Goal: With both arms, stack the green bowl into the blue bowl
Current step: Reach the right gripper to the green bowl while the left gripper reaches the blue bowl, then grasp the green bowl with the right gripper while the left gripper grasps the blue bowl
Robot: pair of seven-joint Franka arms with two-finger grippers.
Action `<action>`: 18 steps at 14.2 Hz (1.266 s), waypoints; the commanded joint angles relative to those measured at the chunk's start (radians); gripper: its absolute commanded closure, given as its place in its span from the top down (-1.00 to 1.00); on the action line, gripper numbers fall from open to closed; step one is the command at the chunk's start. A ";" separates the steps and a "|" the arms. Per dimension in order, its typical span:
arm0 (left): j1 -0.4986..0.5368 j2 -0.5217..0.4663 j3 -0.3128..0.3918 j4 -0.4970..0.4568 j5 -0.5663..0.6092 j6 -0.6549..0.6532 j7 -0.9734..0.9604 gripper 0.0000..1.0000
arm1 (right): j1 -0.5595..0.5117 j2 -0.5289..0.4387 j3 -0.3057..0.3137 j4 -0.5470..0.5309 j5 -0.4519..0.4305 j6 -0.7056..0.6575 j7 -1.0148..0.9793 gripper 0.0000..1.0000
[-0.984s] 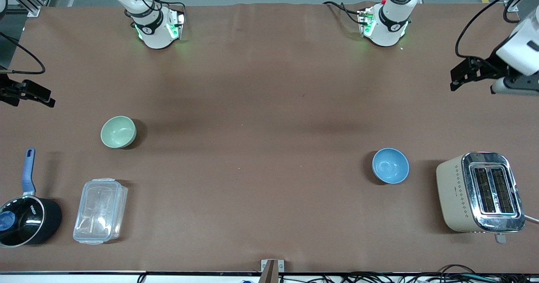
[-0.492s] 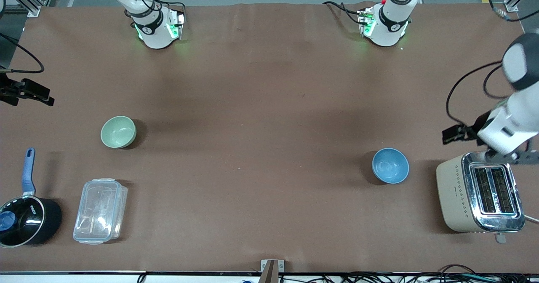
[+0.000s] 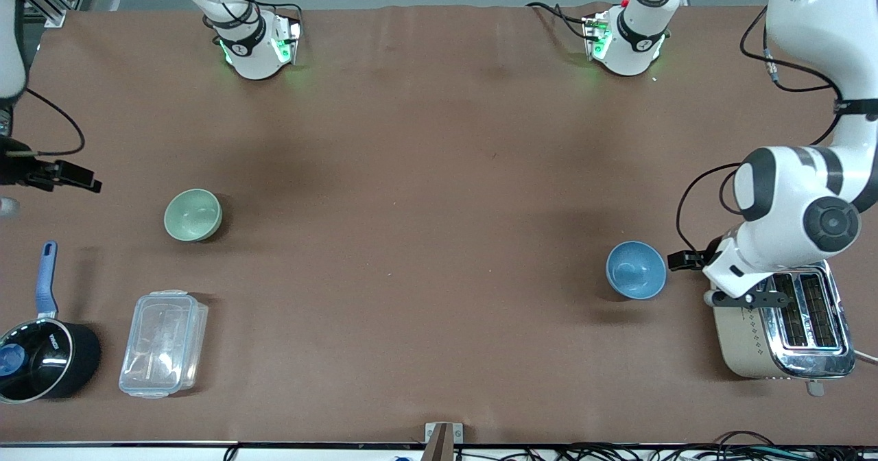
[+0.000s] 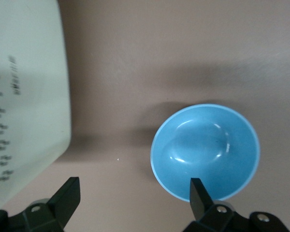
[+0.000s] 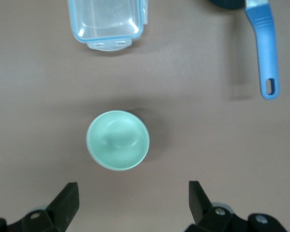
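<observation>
Nothing of the stacking is done yet, by the look of it: the green bowl (image 3: 193, 215) and the blue bowl (image 3: 636, 269) sit well apart on the brown worktop (image 3: 425, 241), each upright and empty, and neither is held. The green bowl stands toward the right arm's end, farther from the front camera than the clear plastic container (image 3: 163, 344) and the black saucepan (image 3: 41, 351) with its blue handle. The blue bowl stands toward the left arm's end, just beside the cream toaster (image 3: 782, 324). The left claw (image 4: 135, 195) hangs well above the worktop between the blue bowl and the toaster, its fingers spread wide and gripping nothing; in the left wrist view one fingertip overlaps the bowl's rim, though it does not touch it. The right claw (image 5: 133, 198) is over the worktop near the green bowl, also wide open and empty, with the bowl lying clear of its fingers. What remains, I judge, is the whole job: grasp the green bowl, carry it across, and seat it inside the blue one. The green bowl is pale mint, round, smooth and matte; the blue bowl is light blue with a soft sheen inside and looks about the same size.
</observation>
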 commanded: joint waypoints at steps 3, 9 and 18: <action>-0.006 0.022 -0.003 -0.070 0.019 0.104 -0.017 0.89 | -0.026 0.063 0.012 -0.104 0.019 0.108 -0.034 1.00; -0.009 0.094 -0.008 -0.070 0.012 0.161 -0.015 0.10 | -0.028 0.216 0.014 -0.148 0.020 0.273 -0.074 0.97; -0.007 0.054 -0.043 -0.067 0.008 0.147 -0.015 -1.00 | -0.014 0.293 0.020 -0.217 0.085 0.379 -0.076 0.05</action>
